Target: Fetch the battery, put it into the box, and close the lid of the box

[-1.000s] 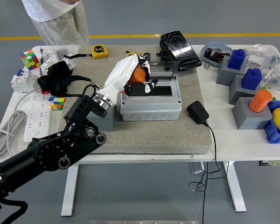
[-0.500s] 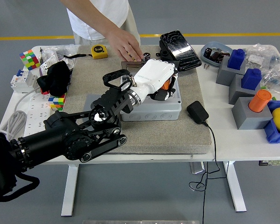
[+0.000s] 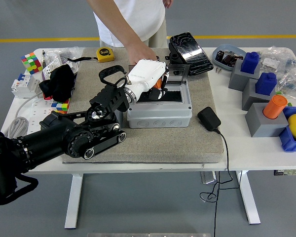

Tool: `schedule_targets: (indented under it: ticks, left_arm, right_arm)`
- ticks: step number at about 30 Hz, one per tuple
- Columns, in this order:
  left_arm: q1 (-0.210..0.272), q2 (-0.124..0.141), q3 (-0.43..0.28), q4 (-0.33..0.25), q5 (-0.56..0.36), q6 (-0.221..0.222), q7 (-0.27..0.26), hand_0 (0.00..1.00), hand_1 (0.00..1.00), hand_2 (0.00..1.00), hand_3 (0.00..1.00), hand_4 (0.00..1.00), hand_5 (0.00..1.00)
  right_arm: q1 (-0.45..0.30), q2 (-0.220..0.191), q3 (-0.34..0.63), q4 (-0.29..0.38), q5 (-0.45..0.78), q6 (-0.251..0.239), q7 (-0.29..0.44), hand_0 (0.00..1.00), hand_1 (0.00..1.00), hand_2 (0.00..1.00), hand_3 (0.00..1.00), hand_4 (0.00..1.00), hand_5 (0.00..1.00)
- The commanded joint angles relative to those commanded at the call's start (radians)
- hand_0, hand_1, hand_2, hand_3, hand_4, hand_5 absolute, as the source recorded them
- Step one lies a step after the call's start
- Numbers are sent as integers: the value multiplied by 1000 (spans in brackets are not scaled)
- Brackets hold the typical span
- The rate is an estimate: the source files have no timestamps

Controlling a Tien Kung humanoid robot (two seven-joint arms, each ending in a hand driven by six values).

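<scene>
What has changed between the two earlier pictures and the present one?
The left hand, shut on the orange battery, went right across the grey box, then came back to its left part. A person's hand came in from the far side and now rests behind the box. The box, its raised lid and the black adapter stayed put.

A grey felt mat (image 3: 153, 140) is laid on the white rectangular table (image 3: 246, 155), beneath the white fingers (image 3: 160, 84).
</scene>
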Motion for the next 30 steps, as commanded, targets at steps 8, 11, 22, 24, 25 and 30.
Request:
schedule_targets:
  ticks: [8,11,22,24,25,30]
  left_arm:
    - [6,0,3,17,-26,12,-23,261,230,236,404,735,2]
    - [9,0,5,14,-40,18,-36,261,230,236,404,735,2]
    - [12,0,6,16,-59,26,-64,698,763,762,855,998,2]
    - [12,0,9,18,-60,24,-62,698,763,762,855,998,2]
    - [11,0,10,18,-59,24,-61,698,763,762,855,998,2]
    - [15,0,9,10,-57,24,-61,706,758,758,859,998,2]
  right_arm:
    - [-1,-1,3,0,0,0,0,698,722,716,692,998,695]
    - [0,-1,4,0,0,0,0,698,722,716,692,998,695]
    - [0,1,7,1,-2,0,0,699,722,717,692,998,695]
    - [0,1,6,0,-2,0,0,699,722,717,692,998,695]
    - [0,1,6,0,-2,0,0,699,722,717,692,998,695]
    - [-1,1,7,0,-1,0,0,695,722,716,692,998,696]
